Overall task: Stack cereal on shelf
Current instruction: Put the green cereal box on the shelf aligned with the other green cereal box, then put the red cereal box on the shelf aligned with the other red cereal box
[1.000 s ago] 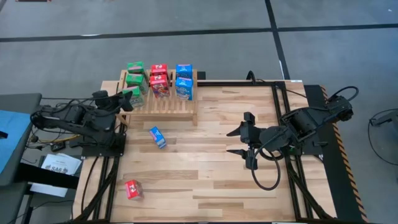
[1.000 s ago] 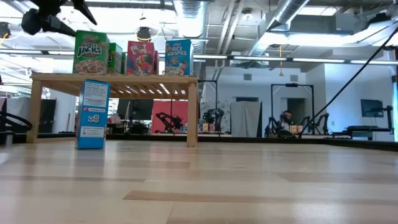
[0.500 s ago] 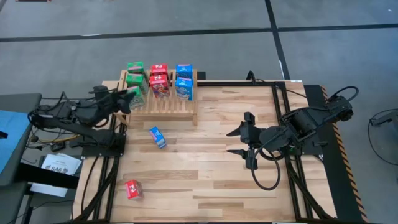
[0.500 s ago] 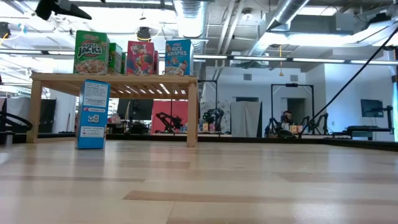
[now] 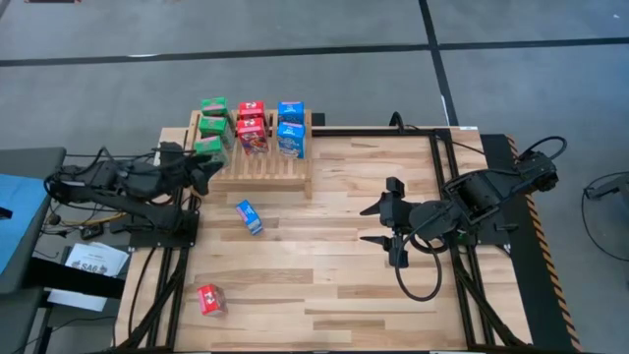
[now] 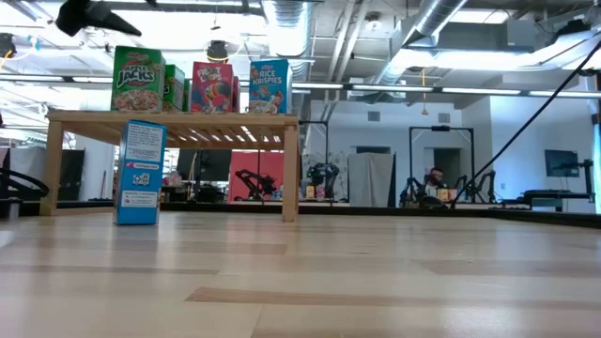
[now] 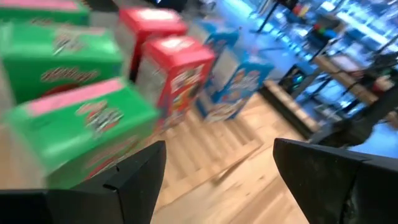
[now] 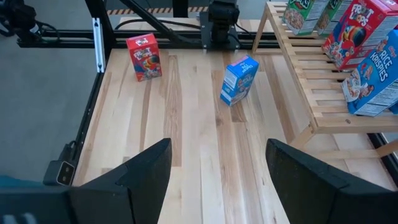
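Blue cereal box (image 5: 249, 216) upright, turned diagonally

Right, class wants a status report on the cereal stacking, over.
Left gripper open at shelf edge, empty. Right gripper open, waiting mid-table. Blue box, red box on table.

The high camera looks straight down and takes in the whole surface (image 5: 324, 256) from far above. The low camera sits at the height of the surface and faces level across it into the room behind. The left wrist camera looks forward, very near the boxes on the shelf (image 7: 211, 149). The right wrist camera looks down along the surface from higher up. All four views share the shelf, and three share the blue box (image 5: 250, 216) standing before it.
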Motion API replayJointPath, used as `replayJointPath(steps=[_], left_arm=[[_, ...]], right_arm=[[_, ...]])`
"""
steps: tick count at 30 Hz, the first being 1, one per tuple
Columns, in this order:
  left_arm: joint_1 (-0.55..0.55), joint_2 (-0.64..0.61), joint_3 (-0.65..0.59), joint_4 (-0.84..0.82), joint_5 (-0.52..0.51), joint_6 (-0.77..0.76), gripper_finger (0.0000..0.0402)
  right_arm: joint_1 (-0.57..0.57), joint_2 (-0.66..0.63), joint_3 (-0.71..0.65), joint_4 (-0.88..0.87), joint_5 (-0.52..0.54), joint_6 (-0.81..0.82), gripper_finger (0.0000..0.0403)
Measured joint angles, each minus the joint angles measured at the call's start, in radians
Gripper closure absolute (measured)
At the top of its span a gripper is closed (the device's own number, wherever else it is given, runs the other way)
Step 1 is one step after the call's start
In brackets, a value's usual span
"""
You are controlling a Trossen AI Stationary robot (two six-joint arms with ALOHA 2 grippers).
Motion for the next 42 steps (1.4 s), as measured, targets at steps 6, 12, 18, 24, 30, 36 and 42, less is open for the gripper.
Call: replayJointPath(steps=[6,12,18,24,30,36,42], left_arm=[[0.0,0.0,0.0,-0.182,-0.001,-0.141,0.0115],[0.0,0.0,0.0,-0.253,-0.044,-0.194,0.0115],[0.0,0.0,0.0,-0.259,-0.124,-0.194,0.0115],[0.0,0.0,0.0,-0.261,-0.126,-0.193,0.0115],[0.0,0.0,-0.001,-0.259,-0.1,-0.192,0.0115],[0.0,0.0,-0.001,-0.22,-0.116,-0.146,0.0115],[0.0,0.0,-0.001,-0.067,-0.116,0.008,0.0115]], right_arm=[[0.0,0.0,0.0,0.001,0.0,0.003,0.0117],[0.0,0.0,0.0,0.002,0.0,0.003,0.0117],[0.0,0.0,0.0,0.003,0.0,0.002,0.0117],[0.0,0.0,0.0,0.003,0.0,0.002,0.0117],[0.0,0.0,0.0,0.002,0.0,0.002,0.0117],[-0.012,0.0,0.0,0.003,0.0,-0.001,0.0117],[-0.068,0.0,0.0,0.007,0.001,-0.046,0.0117]])
